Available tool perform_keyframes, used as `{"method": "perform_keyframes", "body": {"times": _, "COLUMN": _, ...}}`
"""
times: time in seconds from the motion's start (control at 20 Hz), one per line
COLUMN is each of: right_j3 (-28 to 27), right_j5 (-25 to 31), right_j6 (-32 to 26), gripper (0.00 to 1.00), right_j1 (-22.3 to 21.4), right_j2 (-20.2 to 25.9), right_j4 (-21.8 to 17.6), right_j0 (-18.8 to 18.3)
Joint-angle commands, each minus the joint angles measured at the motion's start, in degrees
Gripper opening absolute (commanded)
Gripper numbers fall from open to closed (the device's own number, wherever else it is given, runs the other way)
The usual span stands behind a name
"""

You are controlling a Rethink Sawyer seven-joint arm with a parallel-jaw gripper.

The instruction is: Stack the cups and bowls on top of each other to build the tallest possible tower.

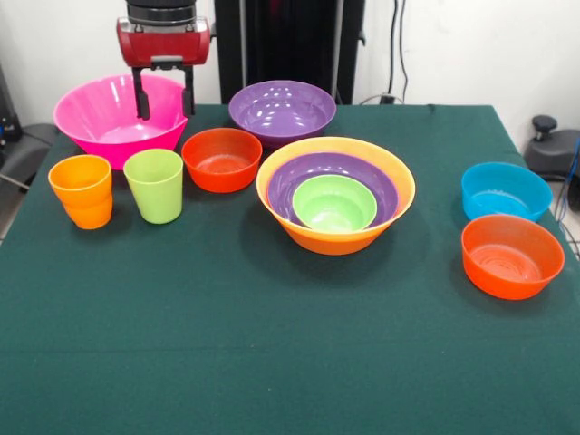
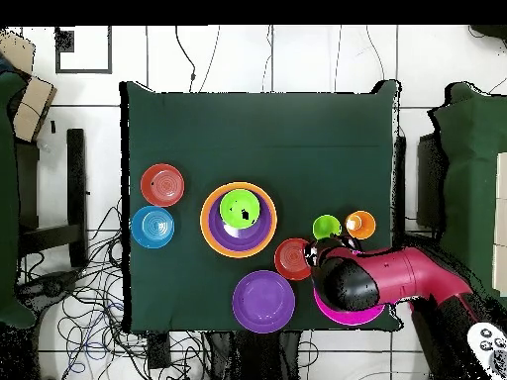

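Note:
My gripper (image 1: 165, 98) hangs open and empty over the back edge of the lime green cup, in front of the large pink bowl (image 1: 98, 116) at the back left, its fingers (image 1: 142, 95) just above the cup's rim. In front of that bowl stand the orange cup (image 1: 82, 190) and the lime green cup (image 1: 154, 184), upright and side by side. The tower (image 1: 335, 195) sits mid-table: a yellow-orange bowl (image 1: 399, 181) holding a purple bowl (image 1: 290, 177) with a small lime green bowl (image 1: 333, 204) inside. A red-orange bowl (image 1: 222, 159) and a second purple bowl (image 1: 282, 111) lie between the pink bowl and the tower.
A blue bowl (image 1: 505, 188) and another red-orange bowl (image 1: 512, 256) sit apart at the right edge of the green tablecloth (image 1: 272, 362). In the overhead view the arm (image 2: 396, 277) covers most of the pink bowl (image 2: 347, 315).

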Motion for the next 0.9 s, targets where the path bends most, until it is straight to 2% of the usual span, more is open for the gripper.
{"method": "perform_keyframes", "body": {"times": 0.05, "right_j3": -0.7, "right_j5": -0.6, "right_j6": -1.3, "gripper": 1.00, "right_j1": -0.2, "right_j2": -1.6, "right_j4": -2.1, "right_j0": 1.6}}
{"method": "perform_keyframes", "body": {"times": 0.2, "right_j3": -0.5, "right_j5": -0.7, "right_j6": -0.4, "gripper": 1.00, "right_j1": -0.8, "right_j2": -1.9, "right_j4": -2.0, "right_j0": 2.2}}
{"method": "perform_keyframes", "body": {"times": 0.5, "right_j3": -3.0, "right_j5": -5.0, "right_j6": 3.8, "gripper": 1.00, "right_j1": 3.2, "right_j2": -6.5, "right_j4": -7.2, "right_j0": 5.1}}
{"method": "perform_keyframes", "body": {"times": 0.9, "right_j3": -3.2, "right_j5": -6.5, "right_j6": 4.5, "gripper": 1.00, "right_j1": 3.4, "right_j2": -8.8, "right_j4": -6.5, "right_j0": 7.0}}
